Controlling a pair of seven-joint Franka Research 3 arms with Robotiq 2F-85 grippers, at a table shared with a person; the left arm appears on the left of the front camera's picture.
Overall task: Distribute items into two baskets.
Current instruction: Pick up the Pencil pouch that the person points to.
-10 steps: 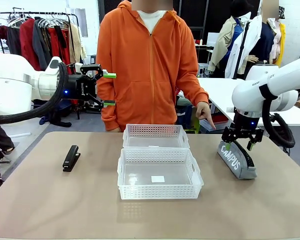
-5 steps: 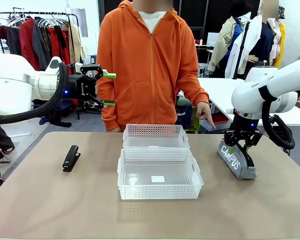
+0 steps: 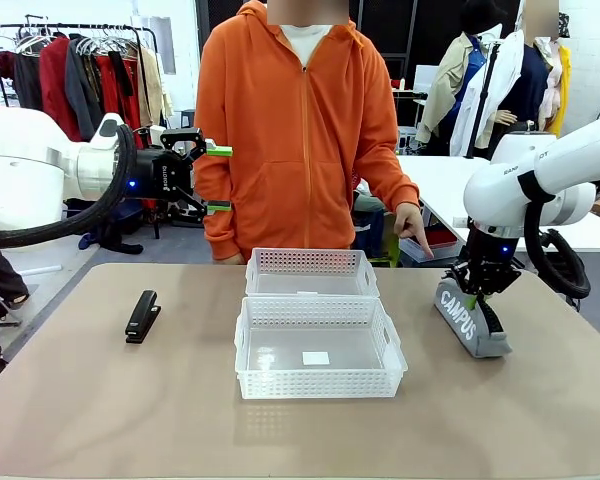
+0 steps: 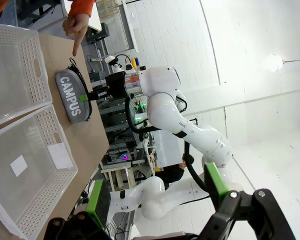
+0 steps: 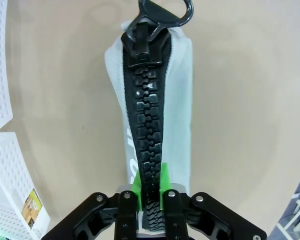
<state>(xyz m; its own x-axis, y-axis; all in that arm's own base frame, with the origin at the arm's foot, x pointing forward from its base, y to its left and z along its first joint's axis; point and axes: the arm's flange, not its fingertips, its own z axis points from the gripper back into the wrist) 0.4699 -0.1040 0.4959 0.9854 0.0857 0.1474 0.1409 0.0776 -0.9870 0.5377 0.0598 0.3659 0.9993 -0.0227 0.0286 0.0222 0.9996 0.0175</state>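
Note:
The grey "CAMPUS" pouch (image 3: 467,325) lies on the table's right side. My right gripper (image 3: 477,296) stands straight down on it, shut on its black zipper ridge; the right wrist view shows the green pads (image 5: 166,180) pinching the zipper of the pouch (image 5: 182,100). The black stapler (image 3: 142,315) lies at the table's left, untouched. Two translucent-white baskets sit one behind the other in the middle, the near basket (image 3: 318,384) and the far basket (image 3: 310,262), both with nothing in them but a small label. My left gripper (image 3: 218,178) hangs open, high at the left, holding nothing.
A person in an orange hoodie stands at the far edge, one hand (image 3: 414,226) pointing down toward the pouch. In the left wrist view the pouch (image 4: 70,99), the pointing hand (image 4: 78,26) and both baskets (image 4: 39,80) show at the left, with my open left gripper (image 4: 157,192) at the bottom.
My right gripper has come down a little and shut on the pouch's zipper ridge. The left arm, the stapler and the baskets have not moved.

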